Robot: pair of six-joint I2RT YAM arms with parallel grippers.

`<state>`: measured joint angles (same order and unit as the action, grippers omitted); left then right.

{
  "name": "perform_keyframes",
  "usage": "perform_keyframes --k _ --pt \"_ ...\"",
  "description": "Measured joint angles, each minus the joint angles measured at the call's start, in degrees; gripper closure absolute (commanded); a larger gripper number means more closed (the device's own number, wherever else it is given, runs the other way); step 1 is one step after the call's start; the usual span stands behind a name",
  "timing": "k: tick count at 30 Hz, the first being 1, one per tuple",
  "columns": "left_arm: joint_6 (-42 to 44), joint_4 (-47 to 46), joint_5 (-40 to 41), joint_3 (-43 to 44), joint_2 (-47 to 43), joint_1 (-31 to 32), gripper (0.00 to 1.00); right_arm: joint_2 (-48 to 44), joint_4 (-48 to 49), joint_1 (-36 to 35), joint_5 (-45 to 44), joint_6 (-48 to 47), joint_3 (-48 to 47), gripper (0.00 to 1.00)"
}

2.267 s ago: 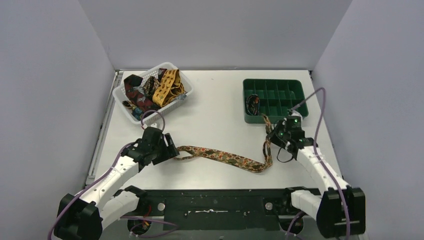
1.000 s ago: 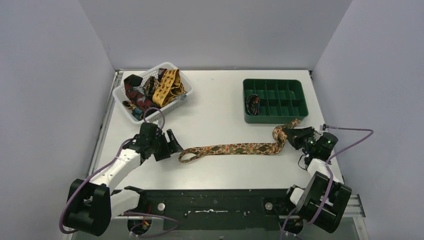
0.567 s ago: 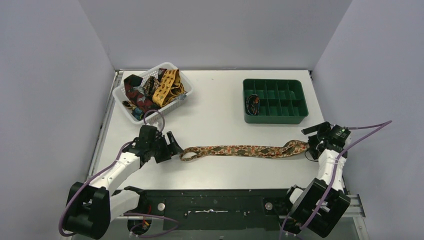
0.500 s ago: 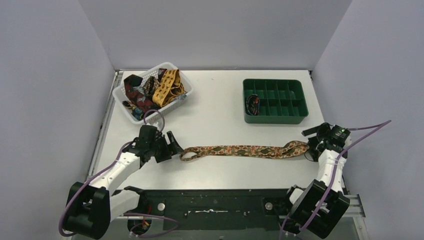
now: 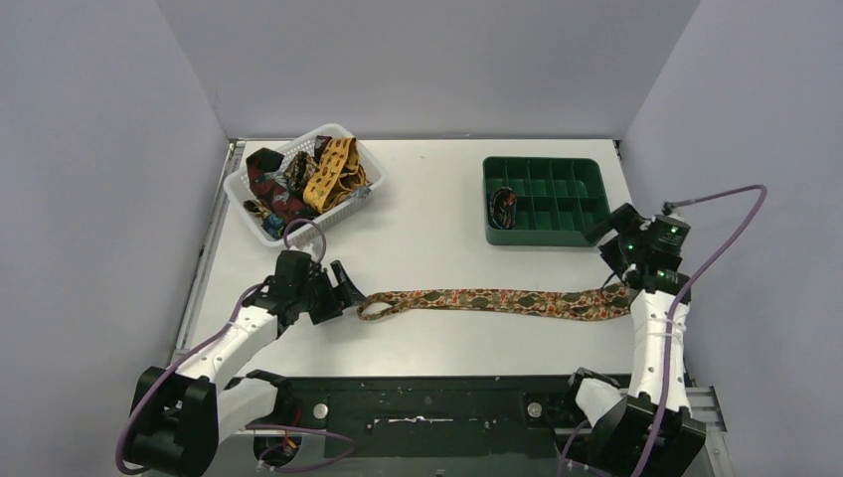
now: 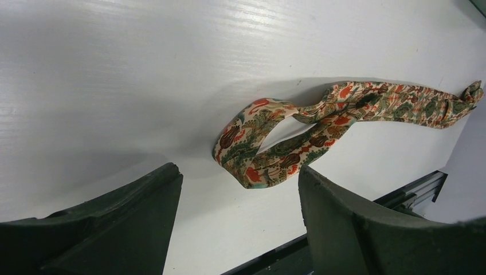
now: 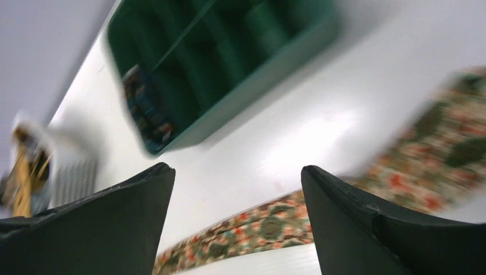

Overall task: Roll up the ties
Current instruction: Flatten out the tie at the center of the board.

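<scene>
A brown-orange patterned tie (image 5: 497, 299) lies stretched across the table's front, loose on the surface. Its folded narrow end (image 6: 258, 153) rests just ahead of my left gripper (image 5: 345, 289), which stands open and touches nothing. The left fingertips (image 6: 166, 175) stay short of the fabric. My right gripper (image 5: 607, 238) is open above the tie's wide end (image 7: 450, 146), angled toward the green tray (image 5: 545, 234). More ties (image 5: 298, 179), dark red and mustard yellow, are heaped in a white basket (image 5: 237, 186). One coiled tie (image 5: 502, 209) sits in a tray compartment.
The green tray (image 7: 240, 51) has several compartments and stands at the back right. The basket sits at the back left, close behind my left arm. A purple cable (image 5: 731, 224) loops off my right wrist. Grey walls close in three sides.
My right gripper has opened and let go of the tie's wide end, which now lies flat at the right. That arm has lifted back toward the tray. My left arm has moved only slightly.
</scene>
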<state>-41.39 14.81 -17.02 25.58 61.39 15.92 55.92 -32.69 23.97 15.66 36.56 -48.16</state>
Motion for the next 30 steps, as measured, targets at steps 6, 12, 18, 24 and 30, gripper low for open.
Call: perform_keyframes --k 6,12,18,24,30 --pt "-1.1 0.5 1.3 0.0 -2.6 0.0 0.28 6.0 18.3 -27.5 12.1 -4.4 6.9 0.12" --pt "-3.5 4.4 6.6 -0.1 -11.8 -0.6 0.27 11.9 29.9 -60.5 11.1 -22.6 7.9 0.08" --pt "-7.3 8.5 11.5 -0.7 -21.7 -1.1 0.27 26.5 34.1 -72.4 12.3 -42.6 2.2 0.1" --pt "-9.5 10.9 12.1 -0.9 -25.7 -1.2 0.27 42.2 31.3 -74.1 15.7 -52.6 -8.4 0.0" --pt "-10.1 10.9 9.6 -0.9 -24.0 -1.3 0.27 47.7 28.5 -74.1 18.8 -59.9 -14.4 0.05"
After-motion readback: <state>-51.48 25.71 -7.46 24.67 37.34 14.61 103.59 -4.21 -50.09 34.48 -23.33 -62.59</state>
